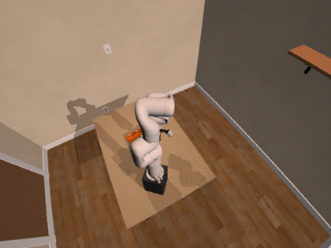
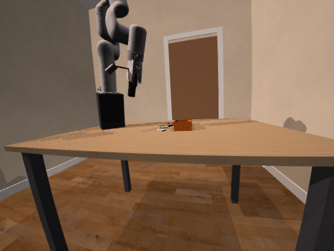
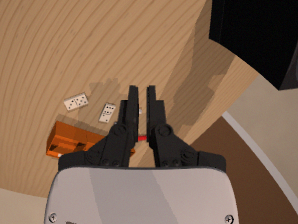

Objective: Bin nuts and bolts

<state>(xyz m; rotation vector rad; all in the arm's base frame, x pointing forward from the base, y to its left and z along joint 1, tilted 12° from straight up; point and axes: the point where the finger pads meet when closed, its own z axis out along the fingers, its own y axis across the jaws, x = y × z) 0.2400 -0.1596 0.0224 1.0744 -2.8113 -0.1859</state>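
My gripper (image 3: 142, 97) (image 2: 132, 93) is shut with nothing between its fingers. It hangs high above the table (image 2: 237, 142) (image 1: 190, 152) (image 3: 60, 30), pointing down. An orange bin (image 2: 182, 125) (image 1: 133, 135) (image 3: 67, 141) stands on the table, below and to the left of the fingers in the wrist view. I cannot read its mark. Two small pale pieces (image 3: 76, 102) (image 3: 107, 112) lie on the table just beside the bin. A small red thing (image 3: 141, 139) shows under the fingers' base. In the exterior view several small parts (image 2: 163, 127) lie left of the bin, too small to name.
The arm's black base block (image 2: 110, 110) (image 1: 156, 182) (image 3: 260, 23) stands on the table near one edge. The table's edge and the brown door (image 3: 266, 183) show at the right of the wrist view. A door (image 2: 193, 74) is in the far wall.
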